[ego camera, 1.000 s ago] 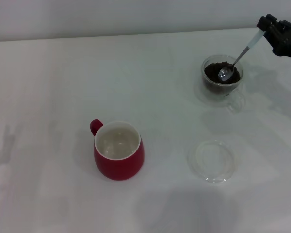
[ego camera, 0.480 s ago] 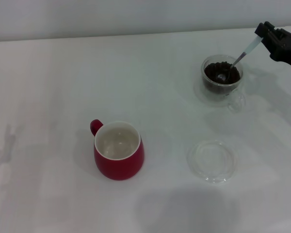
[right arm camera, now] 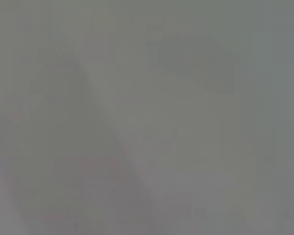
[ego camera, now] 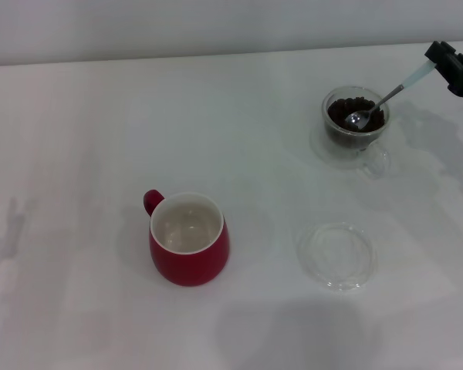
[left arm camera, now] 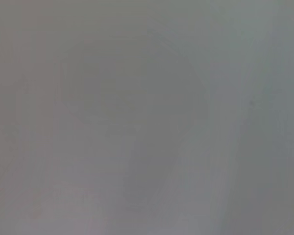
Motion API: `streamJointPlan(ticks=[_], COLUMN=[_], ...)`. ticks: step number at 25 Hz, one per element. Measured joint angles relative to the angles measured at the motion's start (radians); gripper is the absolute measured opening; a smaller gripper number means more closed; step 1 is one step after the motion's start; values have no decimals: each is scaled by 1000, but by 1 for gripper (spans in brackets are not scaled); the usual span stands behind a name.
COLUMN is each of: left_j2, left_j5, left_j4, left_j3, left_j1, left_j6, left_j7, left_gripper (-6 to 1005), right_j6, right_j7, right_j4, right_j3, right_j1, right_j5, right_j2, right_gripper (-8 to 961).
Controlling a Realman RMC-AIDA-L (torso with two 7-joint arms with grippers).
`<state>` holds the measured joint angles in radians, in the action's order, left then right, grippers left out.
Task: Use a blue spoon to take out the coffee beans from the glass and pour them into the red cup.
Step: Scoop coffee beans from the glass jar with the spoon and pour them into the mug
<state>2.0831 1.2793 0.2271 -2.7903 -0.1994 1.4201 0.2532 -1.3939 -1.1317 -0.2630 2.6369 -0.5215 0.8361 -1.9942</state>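
In the head view the glass (ego camera: 356, 127) stands at the back right of the table, filled with dark coffee beans (ego camera: 344, 112). The blue spoon (ego camera: 389, 95) slants down into it, its silver bowl resting on the beans and its pale handle rising to the right. My right gripper (ego camera: 441, 58) is at the right edge, shut on the end of that handle. The red cup (ego camera: 188, 240) stands at the front centre-left, white inside, handle to the back left, with nothing in it. My left gripper is out of view. Both wrist views show only a grey blur.
A flat clear glass saucer (ego camera: 338, 255) lies on the white table (ego camera: 100, 123) to the right of the red cup, in front of the glass. A pale wall runs along the far edge of the table.
My right gripper has shifted to the right with the spoon handle. The spoon now leans lower, and its bowl has come back up onto the beans after dipping into them.
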Motion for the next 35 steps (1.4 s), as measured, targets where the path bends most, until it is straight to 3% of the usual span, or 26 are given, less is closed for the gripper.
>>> streamJointPlan(ticks=[35], left_j2=[0], left_j5=[0], left_j4=[-4], left_j3=[0], left_j1=[2], left_j6=[-1], left_j7=[0], left_gripper=[733], right_j6=[75], right_j7=[-324], right_j4=[-5], right_j3=[58], right_j1=[-8], right_j5=[-11], right_j2=[6], right_gripper=[139])
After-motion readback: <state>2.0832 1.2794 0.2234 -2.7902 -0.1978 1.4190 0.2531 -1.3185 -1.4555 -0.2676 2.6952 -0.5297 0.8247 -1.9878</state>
